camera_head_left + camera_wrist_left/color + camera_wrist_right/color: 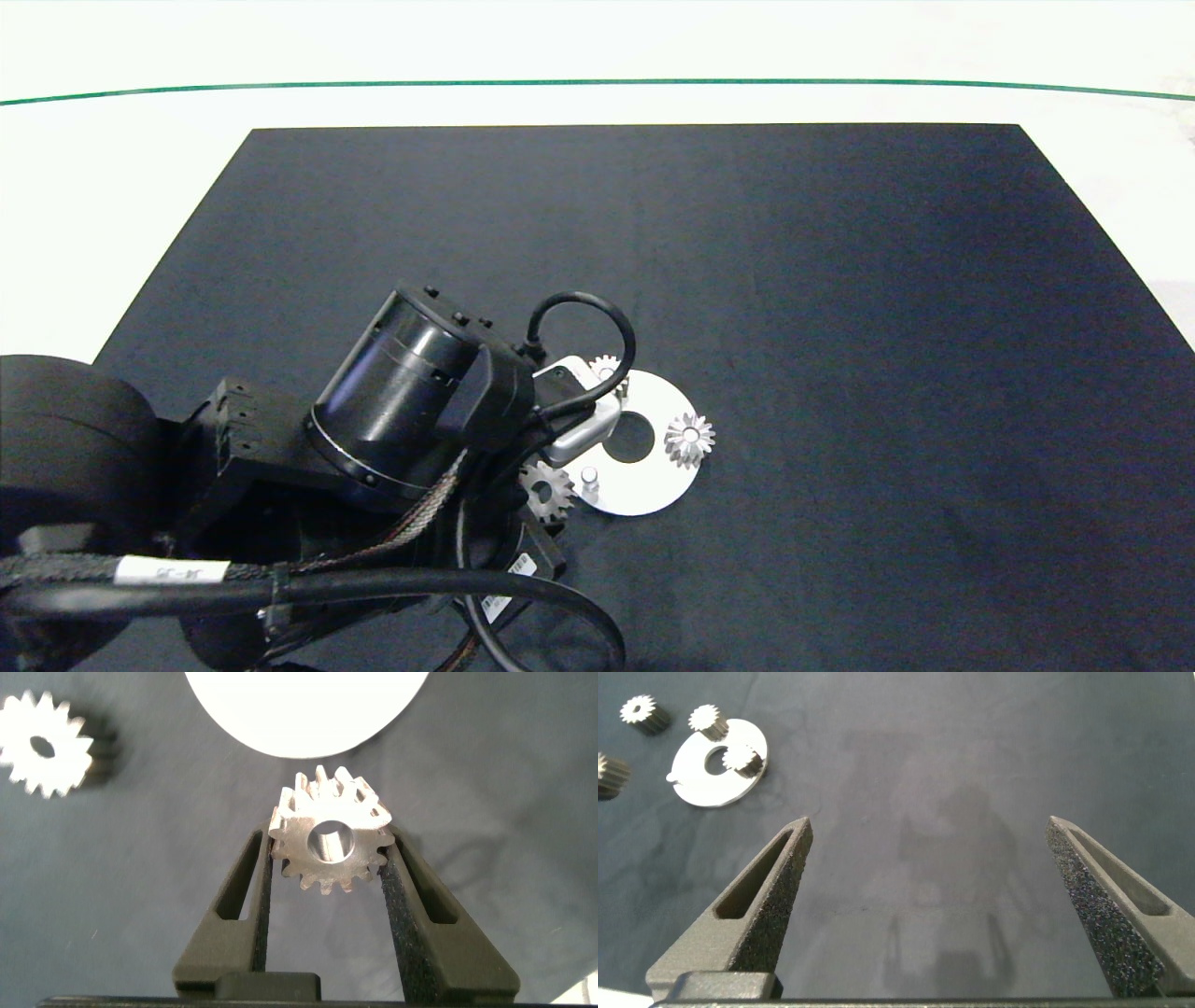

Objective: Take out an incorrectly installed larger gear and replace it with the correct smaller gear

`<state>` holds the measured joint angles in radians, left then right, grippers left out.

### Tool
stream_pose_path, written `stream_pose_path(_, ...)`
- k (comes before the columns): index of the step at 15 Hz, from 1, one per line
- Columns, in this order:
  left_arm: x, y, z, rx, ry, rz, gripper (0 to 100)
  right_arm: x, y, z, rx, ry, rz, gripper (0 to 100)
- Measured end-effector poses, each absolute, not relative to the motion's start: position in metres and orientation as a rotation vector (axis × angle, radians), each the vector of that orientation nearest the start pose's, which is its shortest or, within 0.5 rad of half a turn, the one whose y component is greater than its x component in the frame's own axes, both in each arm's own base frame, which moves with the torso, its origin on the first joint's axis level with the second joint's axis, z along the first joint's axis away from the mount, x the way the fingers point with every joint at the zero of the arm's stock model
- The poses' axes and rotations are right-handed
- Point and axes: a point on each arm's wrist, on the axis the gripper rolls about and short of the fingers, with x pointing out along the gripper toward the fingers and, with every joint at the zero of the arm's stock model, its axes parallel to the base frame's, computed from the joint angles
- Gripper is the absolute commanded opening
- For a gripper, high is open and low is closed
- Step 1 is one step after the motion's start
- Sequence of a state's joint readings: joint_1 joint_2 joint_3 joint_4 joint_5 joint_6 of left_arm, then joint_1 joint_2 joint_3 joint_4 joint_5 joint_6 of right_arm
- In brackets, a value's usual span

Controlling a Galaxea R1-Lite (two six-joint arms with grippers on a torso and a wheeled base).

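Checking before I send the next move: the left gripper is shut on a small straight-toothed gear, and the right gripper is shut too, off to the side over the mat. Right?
Not quite. The left gripper is indeed shut on the small straight-toothed gear, but the right gripper is open: the right wrist view shows its fingers spread wide over the bare black mat, holding nothing.

Your bench (112, 159) is white, and a dark mat (840, 327) covers most of it. A green line (597, 83) runs across the bench beyond the mat. On the mat you have a white ring-shaped disc (653, 485) with a round centre hole. Just off the disc's edge, a small straight-toothed gear (547, 491) is held above the mat in the left gripper. A loose gear (45, 747) lies on the mat.
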<state>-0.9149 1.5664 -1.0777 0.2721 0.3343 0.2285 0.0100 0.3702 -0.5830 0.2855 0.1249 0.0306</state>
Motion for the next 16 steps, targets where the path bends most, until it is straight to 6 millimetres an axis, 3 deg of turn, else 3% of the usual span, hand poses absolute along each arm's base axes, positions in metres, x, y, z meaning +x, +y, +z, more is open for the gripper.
stream_pose_path(11,0.188,-0.235,0.199,0.675,0.563,-0.598,13,-0.028,0.003,0.211,0.034,0.053,0.125,100)
stream_pose_path(16,0.196,-0.235,0.197,0.673,0.572,-0.579,13,-0.028,0.003,0.211,0.033,0.048,0.128,100)
